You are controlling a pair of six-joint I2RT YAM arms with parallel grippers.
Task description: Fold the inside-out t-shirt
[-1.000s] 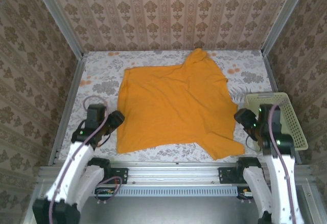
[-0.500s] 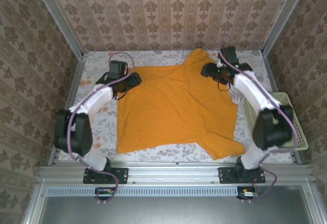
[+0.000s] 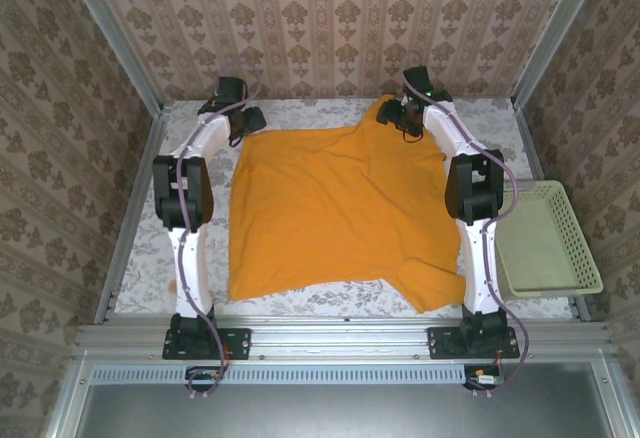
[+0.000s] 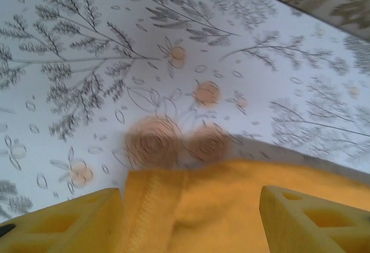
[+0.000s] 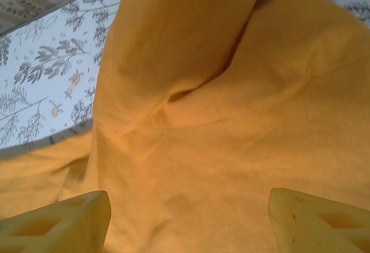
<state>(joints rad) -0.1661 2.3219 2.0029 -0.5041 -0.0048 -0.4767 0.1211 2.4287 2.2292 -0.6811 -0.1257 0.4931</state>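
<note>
Folding had not begun when I looked: the shirt (image 3: pixel 340 208) lay spread out on the worktop (image 3: pixel 495 123), no fold made, and my left jaws and right jaws stood wide open over its far corners, gripping nothing.

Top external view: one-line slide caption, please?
Left end effector and right end effector, both open, at the far edge of the spread orange t-shirt; mesh basket at right.

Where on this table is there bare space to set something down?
Free: the far strip of table between the left gripper and right gripper; the narrow near strip below the hem of the t-shirt; the far right corner beyond the basket. Crowded: the middle, under the t-shirt, and both sides along the arms.
</note>
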